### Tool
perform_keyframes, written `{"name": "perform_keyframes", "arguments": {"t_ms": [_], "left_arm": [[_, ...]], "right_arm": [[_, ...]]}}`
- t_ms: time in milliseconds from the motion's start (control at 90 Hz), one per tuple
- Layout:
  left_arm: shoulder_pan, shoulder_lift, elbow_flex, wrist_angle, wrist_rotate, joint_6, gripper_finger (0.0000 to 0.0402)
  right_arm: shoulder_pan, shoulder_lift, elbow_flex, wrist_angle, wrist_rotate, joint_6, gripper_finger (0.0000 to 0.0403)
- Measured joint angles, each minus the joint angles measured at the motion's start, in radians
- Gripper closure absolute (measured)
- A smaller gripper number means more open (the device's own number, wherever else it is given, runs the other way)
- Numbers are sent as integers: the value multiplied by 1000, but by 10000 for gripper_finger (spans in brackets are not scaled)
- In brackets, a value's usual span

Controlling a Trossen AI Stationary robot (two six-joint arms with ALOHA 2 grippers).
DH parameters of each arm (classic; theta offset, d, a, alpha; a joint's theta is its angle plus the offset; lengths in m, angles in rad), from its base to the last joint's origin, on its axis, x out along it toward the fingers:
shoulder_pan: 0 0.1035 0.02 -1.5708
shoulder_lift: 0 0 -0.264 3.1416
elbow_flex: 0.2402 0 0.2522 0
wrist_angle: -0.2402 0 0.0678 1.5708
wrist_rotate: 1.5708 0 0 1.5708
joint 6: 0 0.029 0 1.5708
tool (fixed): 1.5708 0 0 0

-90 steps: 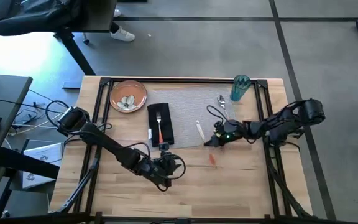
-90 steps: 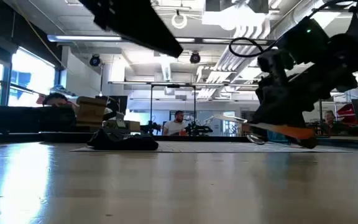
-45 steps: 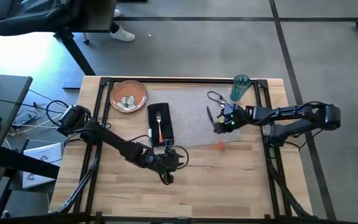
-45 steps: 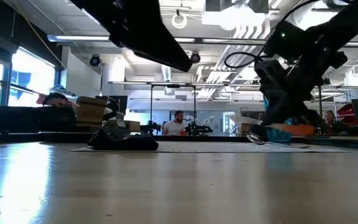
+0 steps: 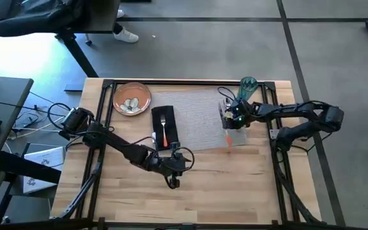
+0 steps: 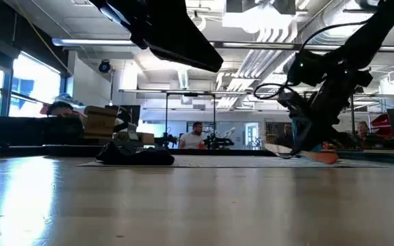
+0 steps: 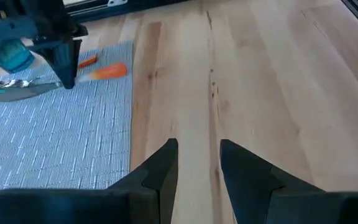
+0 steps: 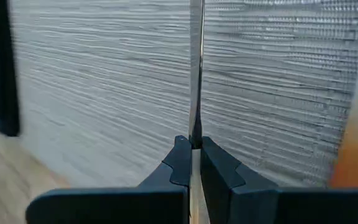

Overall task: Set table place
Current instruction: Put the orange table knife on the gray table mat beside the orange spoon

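Pinching a knife [image 8: 196, 68], the right gripper [image 5: 230, 121] hangs over the placemat's [image 5: 197, 121] right edge; left gripper [image 7: 199, 163] apart.

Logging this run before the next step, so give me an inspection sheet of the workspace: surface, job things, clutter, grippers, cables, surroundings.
Surface: wood table with black rail frame.
Job things: grey placemat; plate at its far left corner; napkin with a fork on it; teal cup at the far right; spoon lying on the mat by the cup.
Clutter: nothing seen.
Grippers: right gripper shut on a knife, above the mat near the cup; left gripper open, over bare wood in front of the napkin.
Cables: loops at the right wrist and at the left arm's base.
Surroundings: person far behind the table; desks, boxes.
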Motion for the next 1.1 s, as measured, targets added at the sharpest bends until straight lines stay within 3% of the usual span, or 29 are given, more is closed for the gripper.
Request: {"name": "perform_keyframes", "arguments": {"t_ms": [178, 589, 933, 1100], "left_arm": [[0, 0, 0, 0, 0, 2, 300], [0, 0, 0, -3, 0, 1, 300], [0, 0, 0, -4, 12, 1, 300], [0, 0, 0, -4, 13, 1, 300]], "right_arm": [[-7, 39, 0, 76, 2, 25, 403], [-6, 50, 0, 69, 62, 87, 397], [-8, 45, 2, 78, 94, 78, 284], [-8, 7, 2, 54, 107, 60, 262]]}}
